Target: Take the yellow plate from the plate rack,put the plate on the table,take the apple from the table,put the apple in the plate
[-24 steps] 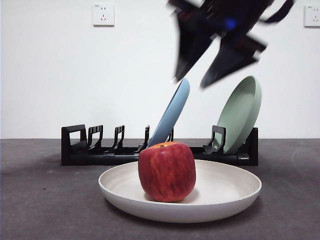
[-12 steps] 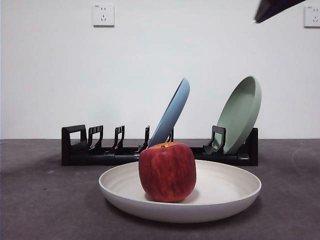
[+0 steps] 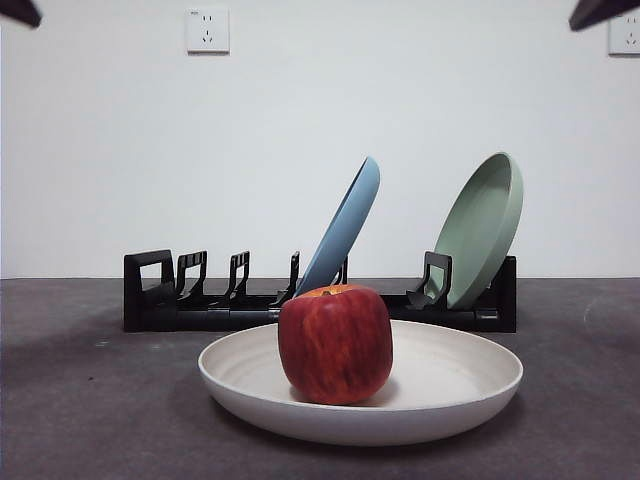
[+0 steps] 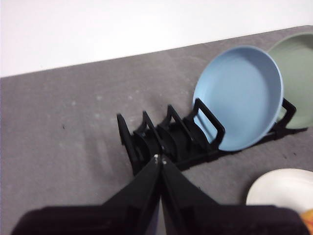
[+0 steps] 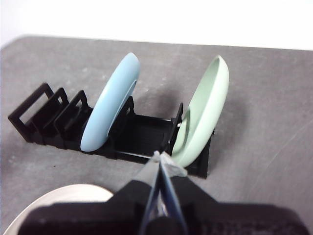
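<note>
White wall, grey table (image 3: 80, 420) | apple (image 3: 335, 343) sits in yellow plate (image 3: 450, 385), in front of plate rack (image 3: 200, 300) | final step looks done | my left gripper (image 4: 160, 160) and right gripper (image 5: 161, 157) pressed together, empty, above rack | next: nothing but parking.

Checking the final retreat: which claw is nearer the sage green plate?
Right. The right claw hangs above the rack with the sage green plate just ahead; the left claw is over the rack's other end, beyond the blue plate.
</note>
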Controlling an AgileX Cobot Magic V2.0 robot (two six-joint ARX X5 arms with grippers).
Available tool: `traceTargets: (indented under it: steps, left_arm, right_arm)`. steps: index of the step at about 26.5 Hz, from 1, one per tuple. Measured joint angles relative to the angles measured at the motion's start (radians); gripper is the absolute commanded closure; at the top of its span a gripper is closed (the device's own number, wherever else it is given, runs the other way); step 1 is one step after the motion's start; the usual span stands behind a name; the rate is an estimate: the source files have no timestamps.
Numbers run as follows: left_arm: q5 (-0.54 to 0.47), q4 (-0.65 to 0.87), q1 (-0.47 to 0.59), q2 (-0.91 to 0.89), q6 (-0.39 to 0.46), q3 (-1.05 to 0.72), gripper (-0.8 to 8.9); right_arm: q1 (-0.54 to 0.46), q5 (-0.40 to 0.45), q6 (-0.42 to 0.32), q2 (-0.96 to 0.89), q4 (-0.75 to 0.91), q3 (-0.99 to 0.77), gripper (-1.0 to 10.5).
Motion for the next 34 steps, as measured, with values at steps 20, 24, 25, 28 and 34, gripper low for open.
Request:
traceTargets:
  steps: [20,24,25,28,34]
  left_arm:
    - [-0.075,-0.038,-0.024,-0.431,-0.114,-0.317,8.22]
    - [-0.075,-0.113,-0.024,-0.430,-0.121,-0.317,8.16]
    - [-0.075,-0.129,-0.024,-0.430,-0.121,-0.317,8.16]
    - [-0.075,-0.153,-0.024,-0.430,-0.121,-0.317,8.16]
    - [-0.075,-0.162,-0.024,-0.430,-0.121,-0.317,8.16]
  right_arm:
    - [0.104,0.128,0.198,-0.419,0.033,-0.427,9.4]
    - [0.104,0.130,0.260,-0.412,0.034,-0.427,9.4]
    - [0.104,0.130,0.277,-0.412,0.036,-0.427,9.4]
    - [0.104,0.130,0.296,-0.412,0.036,-0.427,9.4]
    - [0.104,0.130,0.303,-0.412,0.036,-0.427,9.4]
